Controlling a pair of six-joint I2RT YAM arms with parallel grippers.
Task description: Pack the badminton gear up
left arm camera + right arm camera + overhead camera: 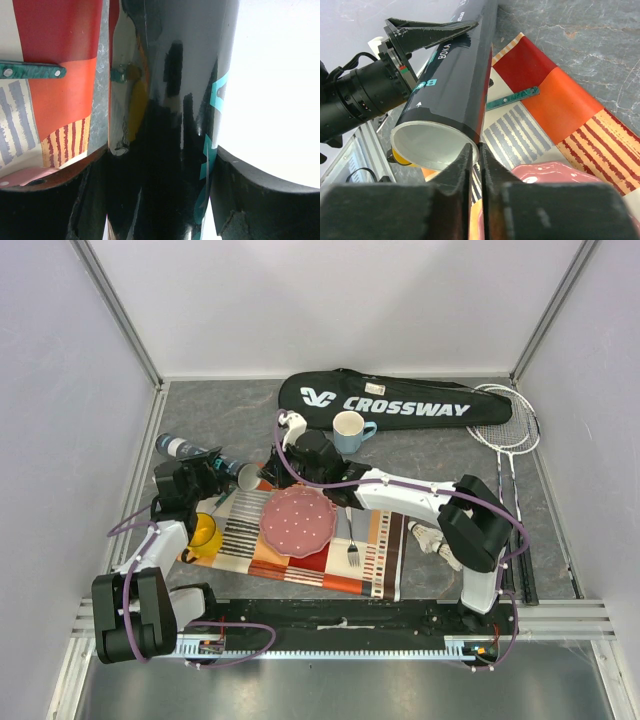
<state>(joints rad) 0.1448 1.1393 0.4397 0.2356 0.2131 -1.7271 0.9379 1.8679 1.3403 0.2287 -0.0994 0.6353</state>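
The left arm is folded low and reaches forward, its left gripper (203, 476) clamped round the middle of the long dark cylindrical tube (455, 75). The tube is held tilted above the left edge of the striped cloth mat (382, 552), its far end near the left wall rail. The right arm stretches leftward across the mat, and the right gripper (474, 148) sits at the tube's open lip with its fingers almost together; I cannot tell whether they pinch the rim. Bare grey tabletop (222, 410) lies between the tube and the black "CROSSWAY" racket bag (395, 400) by the back wall.
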